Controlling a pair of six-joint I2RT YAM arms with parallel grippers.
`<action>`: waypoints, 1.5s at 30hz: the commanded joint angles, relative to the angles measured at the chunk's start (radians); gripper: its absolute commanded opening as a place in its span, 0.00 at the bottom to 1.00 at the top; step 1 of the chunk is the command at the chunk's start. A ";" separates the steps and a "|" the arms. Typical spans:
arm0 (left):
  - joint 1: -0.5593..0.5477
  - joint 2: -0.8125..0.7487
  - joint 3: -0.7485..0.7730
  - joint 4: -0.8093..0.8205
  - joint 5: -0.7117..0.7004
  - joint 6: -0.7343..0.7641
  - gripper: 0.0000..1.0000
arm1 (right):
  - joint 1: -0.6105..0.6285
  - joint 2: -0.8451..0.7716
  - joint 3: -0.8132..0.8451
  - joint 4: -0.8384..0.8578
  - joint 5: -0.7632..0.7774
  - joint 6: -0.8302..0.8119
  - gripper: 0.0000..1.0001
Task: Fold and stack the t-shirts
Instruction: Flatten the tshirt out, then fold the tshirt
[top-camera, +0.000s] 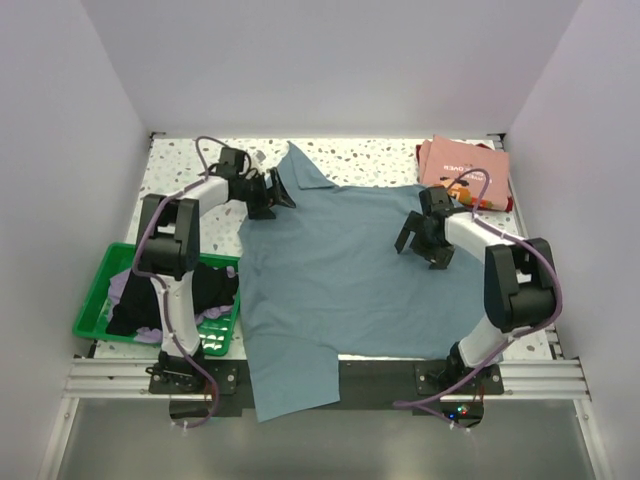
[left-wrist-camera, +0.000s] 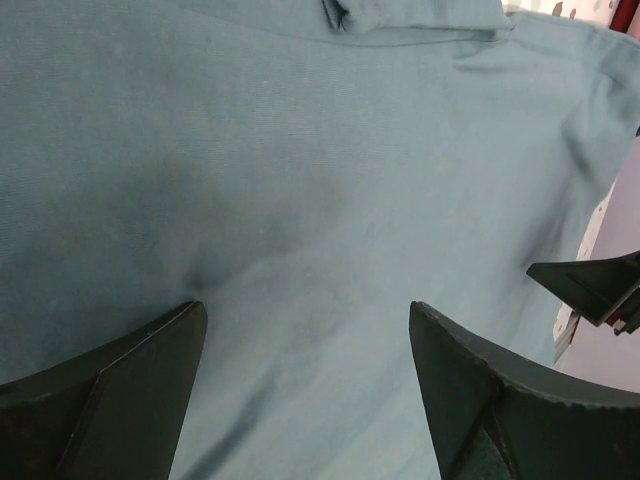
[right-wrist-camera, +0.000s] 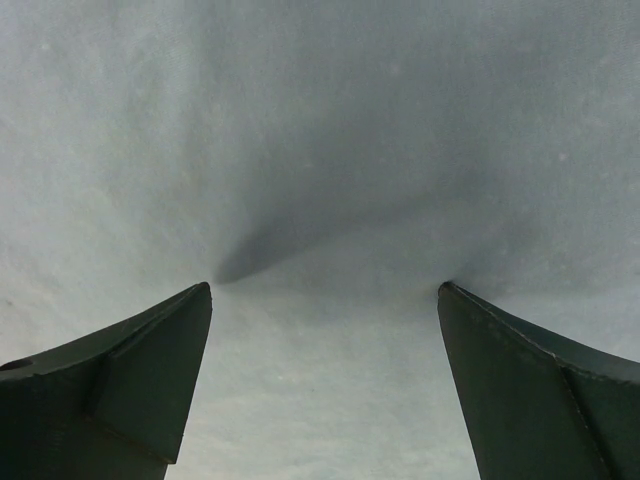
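Tools wide apart, empty: left tool, right tool over grey-blue t-shirt.

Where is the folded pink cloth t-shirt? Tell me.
In the top view, the pink t-shirt lies at the far right corner of the speckled table, just beyond the right gripper and the spread grey-blue t-shirt.

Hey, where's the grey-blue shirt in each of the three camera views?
Top view: the shirt lies spread across the middle of the table.
Left wrist: it fills the picture beyond the open left claw.
Right wrist: plain cloth fills the picture beyond the open right claw.
Shared landmark: a sleeve, seen from above and at the left wrist's top edge; absent from the right wrist.
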 joint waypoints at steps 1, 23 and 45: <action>-0.006 0.045 0.035 0.001 -0.037 0.036 0.88 | -0.015 0.070 0.038 -0.016 0.044 0.029 0.99; -0.007 0.467 0.607 0.140 0.041 -0.059 0.89 | -0.125 0.441 0.573 -0.226 0.050 -0.038 0.99; -0.016 0.095 0.378 0.208 -0.005 -0.005 0.90 | -0.049 0.180 0.564 -0.251 -0.046 -0.110 0.97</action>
